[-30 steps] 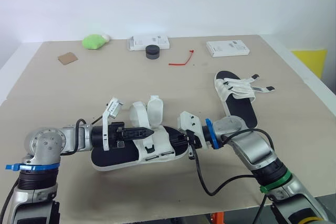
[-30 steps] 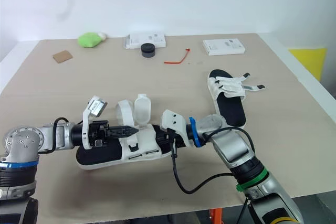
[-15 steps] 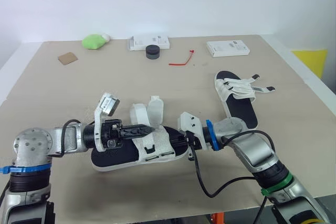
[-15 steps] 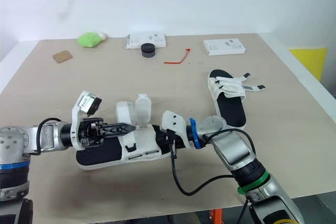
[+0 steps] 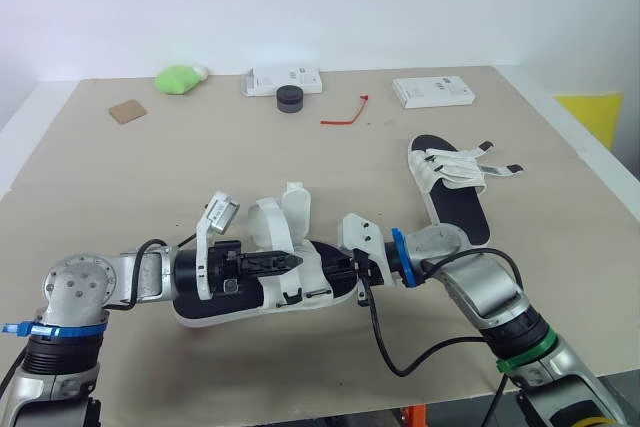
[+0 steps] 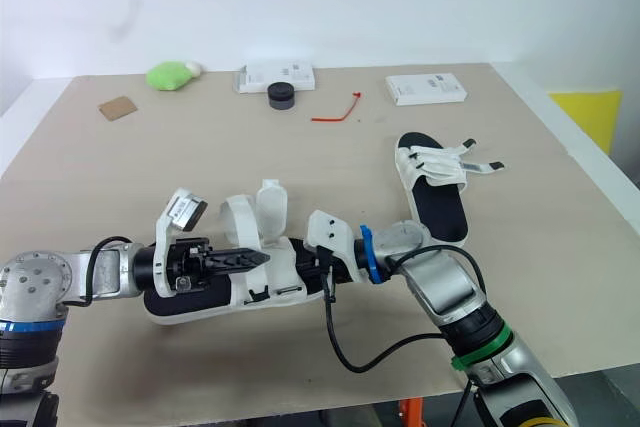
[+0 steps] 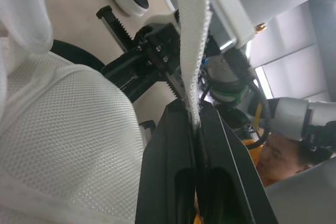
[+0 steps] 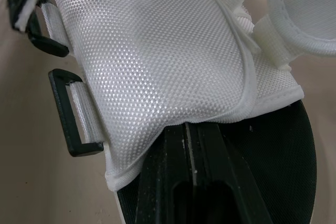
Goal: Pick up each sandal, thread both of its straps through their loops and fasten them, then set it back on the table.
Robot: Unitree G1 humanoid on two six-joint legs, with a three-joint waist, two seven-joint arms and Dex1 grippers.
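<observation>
Beige tabletop (image 5: 130,177) runs back to a white wall, and the sandal (image 5: 310,277) I am working on sits at the near edge, between my two arms. My right gripper (image 8: 193,129) is closed on it at the rim of its white mesh upper (image 8: 157,56). I judge this pins the shoe so it does not slide when the strap is pulled. My left gripper (image 7: 195,115) is closed too, fingers pinched flat on a white strap (image 7: 192,35) that rises from between the tips. That hold should let me steer it toward the black loops (image 8: 73,124) at the side of the upper.

Both forearms lie low and nearly level over the table, pointing inward at each other. Whether the sole rests on the table, I cannot tell. The other sandal (image 5: 450,192) lies well apart on my right, its straps loose.
</observation>
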